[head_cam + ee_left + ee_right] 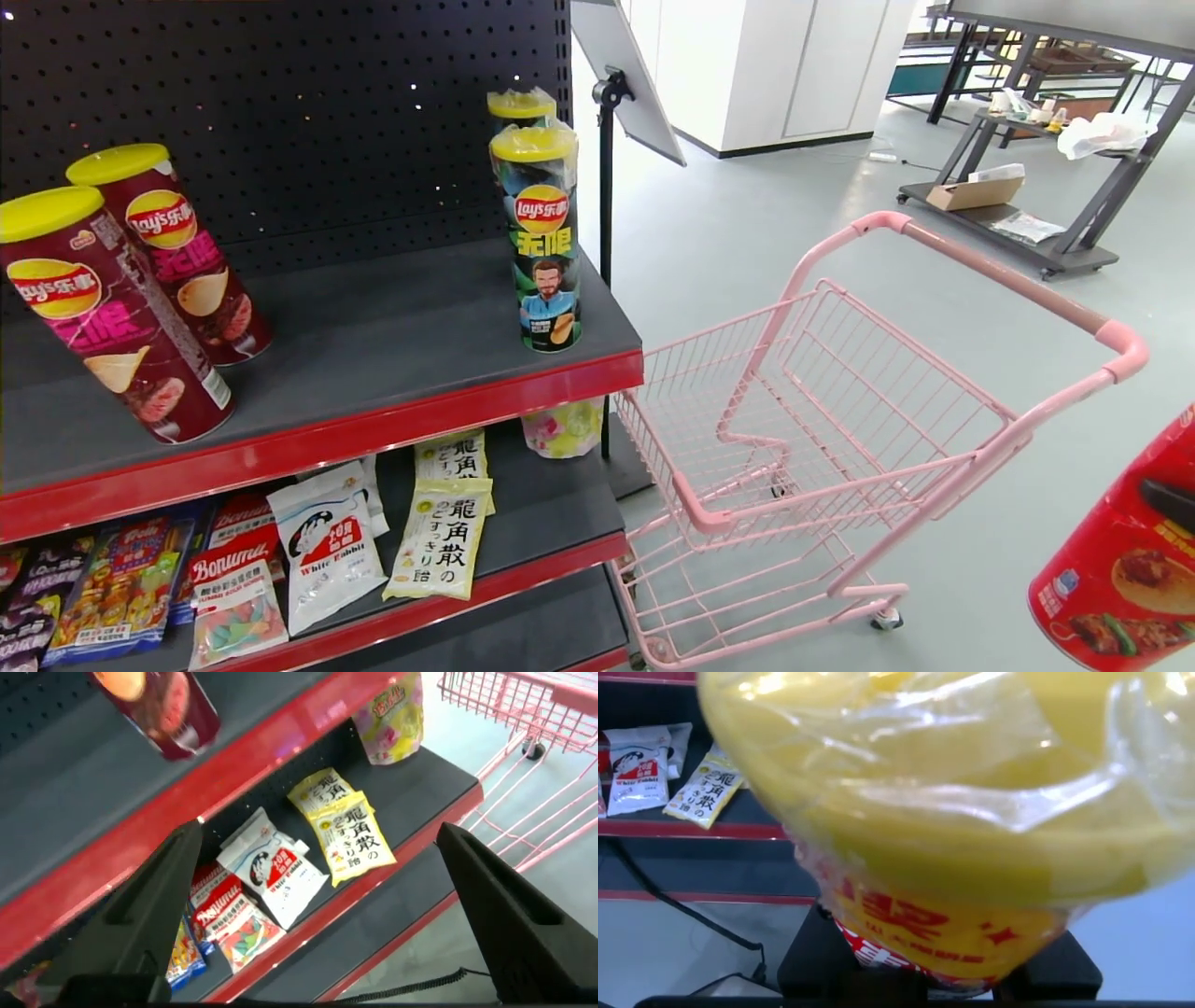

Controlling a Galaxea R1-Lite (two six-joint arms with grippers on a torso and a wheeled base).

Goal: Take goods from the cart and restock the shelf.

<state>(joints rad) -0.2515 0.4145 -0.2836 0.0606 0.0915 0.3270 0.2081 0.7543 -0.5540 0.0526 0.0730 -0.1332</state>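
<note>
Red chip can (pixel 1111 579) gripped between right fingers (pixel 1169 497) | left fingers (pixel 140 917) spread wide

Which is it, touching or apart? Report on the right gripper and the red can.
Touching. Head view: a dark finger of the right gripper lies against the red can, held in the air beside the pink cart.

The left gripper (pixel 320 833) hung with its two dark fingers spread wide, facing the red-edged shelf (pixel 280 754), where a white candy bag (pixel 269 866) lay just beside yellow packets (pixel 348 835), the pink cart (pixel 537 714) near the shelf's end.
</note>
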